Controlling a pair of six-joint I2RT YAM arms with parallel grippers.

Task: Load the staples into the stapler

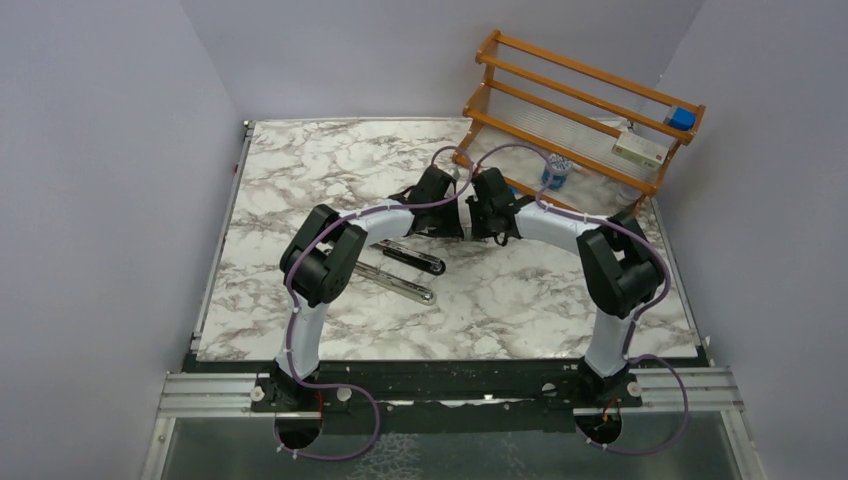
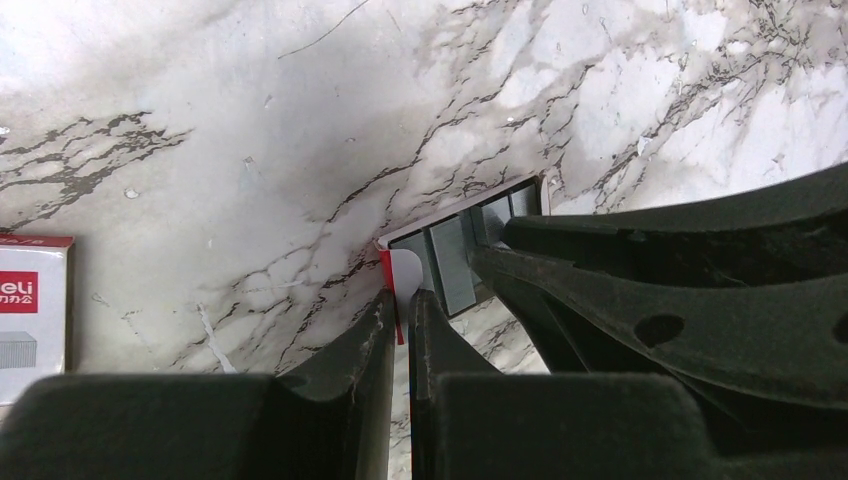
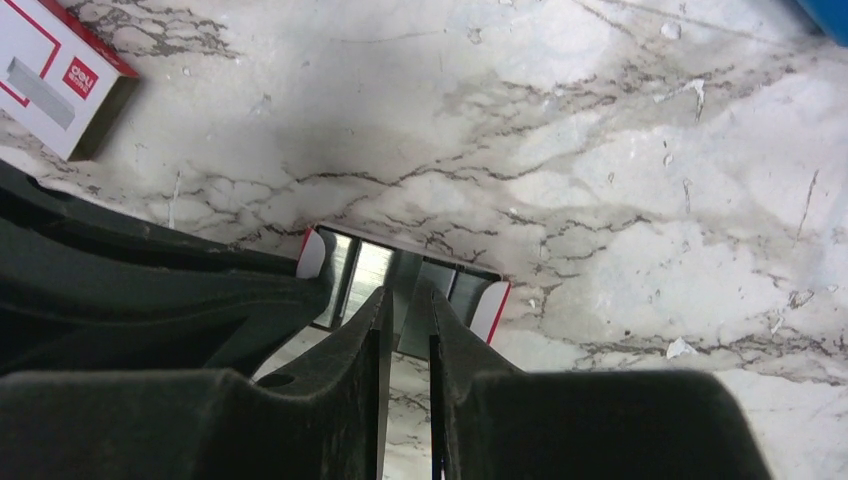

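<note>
Your left gripper (image 2: 402, 300) pinches one end of the small red-and-white cardboard staple tray (image 2: 460, 208). Your right gripper (image 3: 403, 295) sits narrow among its thin silver strips (image 3: 365, 270), grip unclear. They are light and brittle, so pinch the long sides. The slim black open stapler (image 1: 415, 259) lies on the near side of your left gripper.

The left arm (image 1: 300, 335) and right arm (image 1: 608, 340) each have white tubular links between chunky black joint housings, with a thin purple cable (image 1: 684, 400) running along each. The fingers (image 2: 345, 350) are matte black, tapered and dust-scuffed along their edges.
</note>
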